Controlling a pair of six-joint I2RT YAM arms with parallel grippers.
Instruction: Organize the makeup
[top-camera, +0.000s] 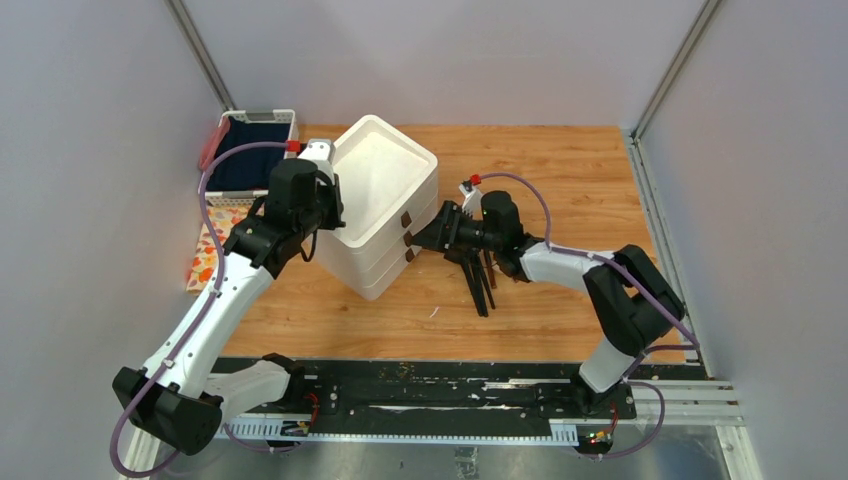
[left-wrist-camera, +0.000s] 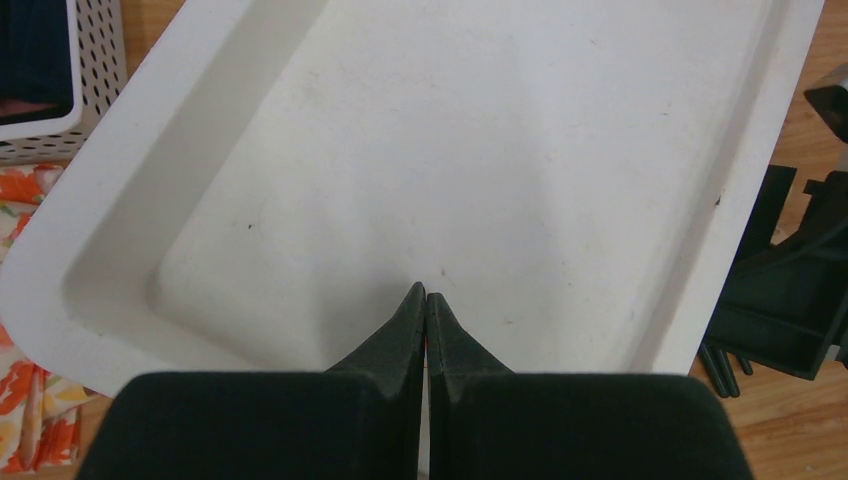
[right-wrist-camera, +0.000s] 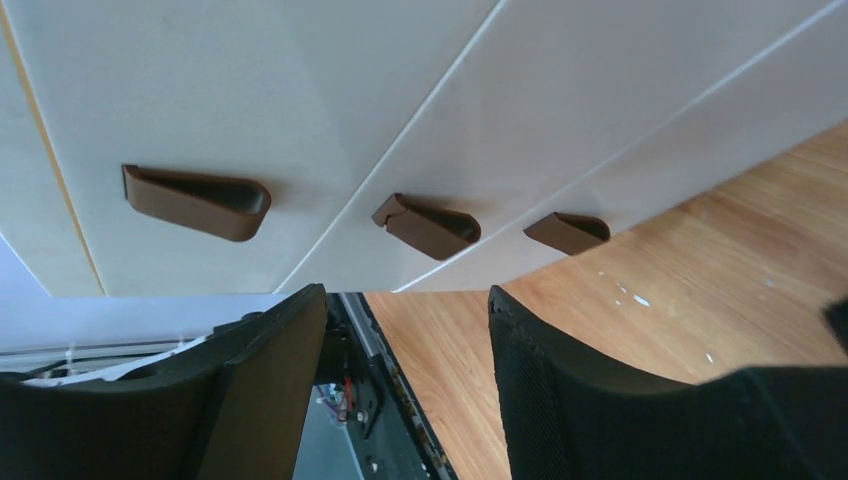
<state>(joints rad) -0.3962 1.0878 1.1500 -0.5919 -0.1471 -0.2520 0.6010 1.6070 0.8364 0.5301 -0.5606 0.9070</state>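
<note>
Lying behind right jaws: black sticks (top-camera: 481, 287) | jaws parted, facing knobs (right-wrist-camera: 428, 226)

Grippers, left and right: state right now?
Left gripper: closed, holding nothing.
Right gripper: open, holding nothing, facing the brown drawer handles.

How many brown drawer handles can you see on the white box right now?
3, all on the front of the white box, one per drawer: top handle, middle handle, bottom handle. None appears hidden.
</note>
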